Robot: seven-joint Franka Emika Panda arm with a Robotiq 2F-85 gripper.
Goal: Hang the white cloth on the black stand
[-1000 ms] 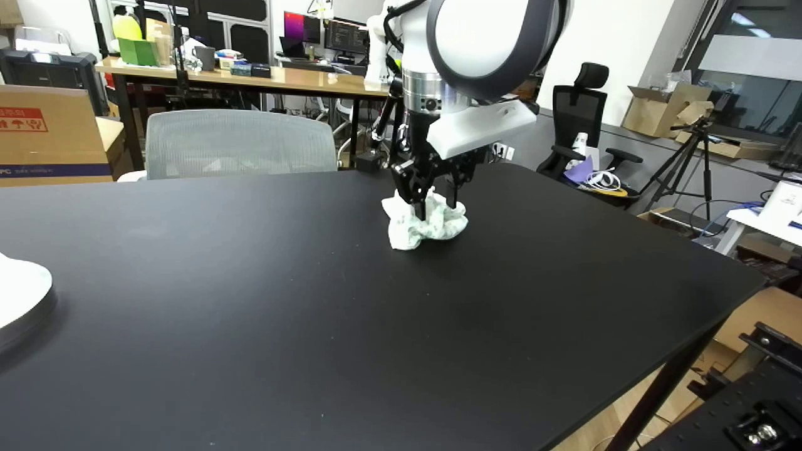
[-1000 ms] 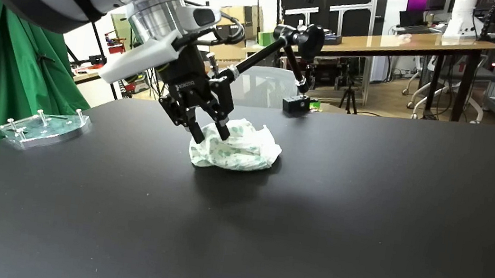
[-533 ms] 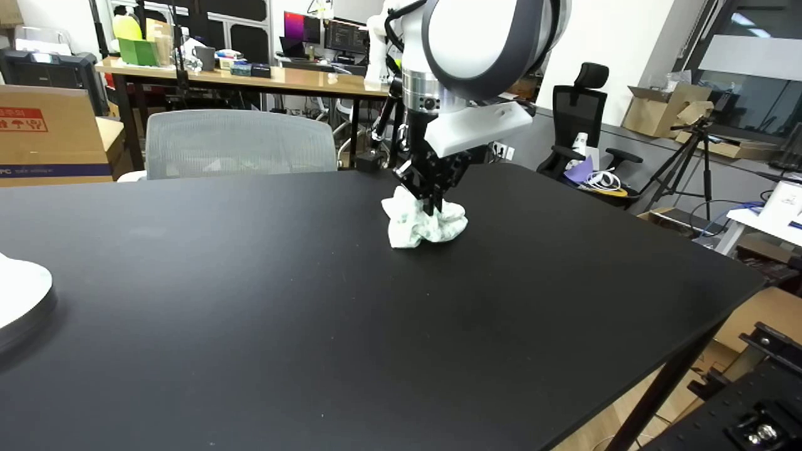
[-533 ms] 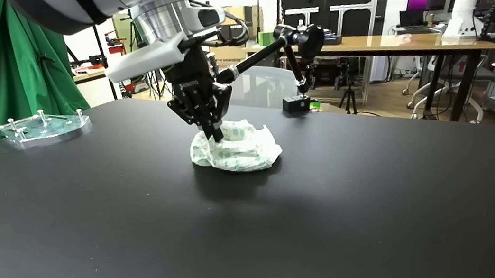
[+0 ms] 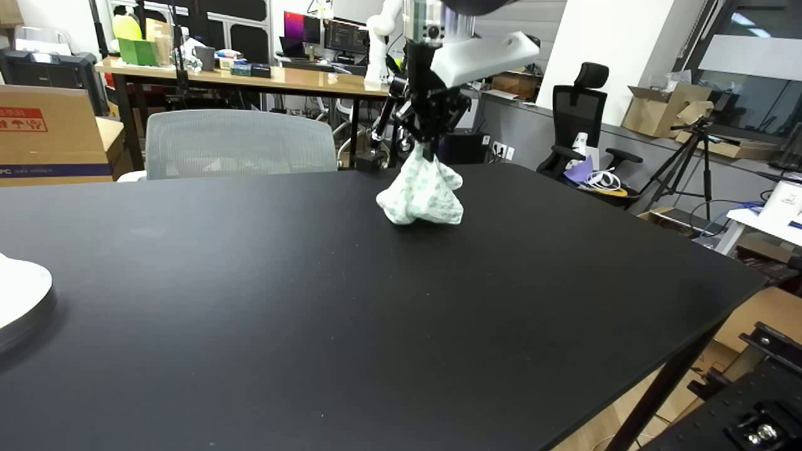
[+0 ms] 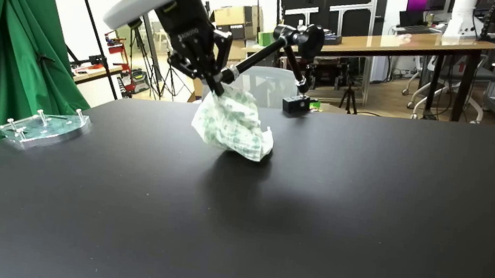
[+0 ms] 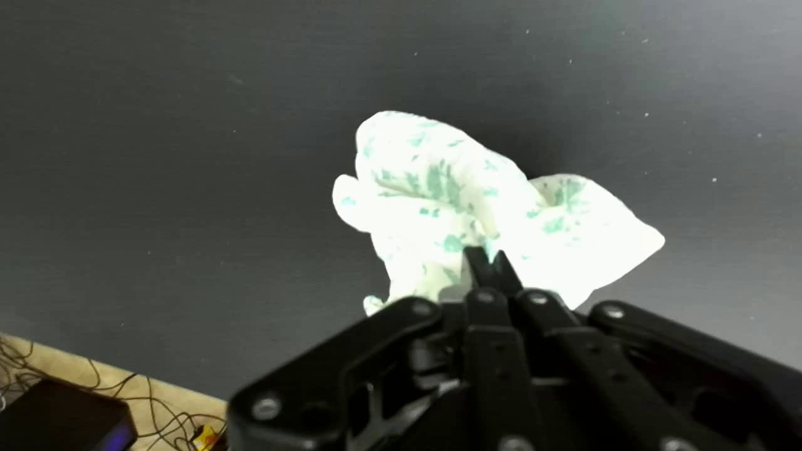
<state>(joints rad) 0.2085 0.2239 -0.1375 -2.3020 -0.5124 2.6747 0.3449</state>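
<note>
My gripper (image 6: 218,89) is shut on a top fold of the white cloth (image 6: 234,123), which has a green leaf print. In both exterior views the cloth (image 5: 421,193) hangs bunched below the fingertips; whether its lowest corner touches the table I cannot tell. The wrist view shows the gripper (image 7: 489,255) with its fingertips together over the middle of the crumpled cloth (image 7: 432,194). Behind the gripper stands the black stand (image 6: 265,56), a jointed arm on a small block base at the table's far edge. In an exterior view the gripper partly covers the stand (image 5: 380,128).
The black table (image 5: 301,326) stretches under everything. A clear plate with upright bolts (image 6: 45,129) lies by the green curtain (image 6: 13,65). A white flat object (image 5: 22,291) is cut off at the frame's edge. Beyond the table is a grey mesh chair (image 5: 241,144).
The gripper closed on the cloth, then rose. The cloth came up with it, going from a low heap on the table to a hanging bunch.
</note>
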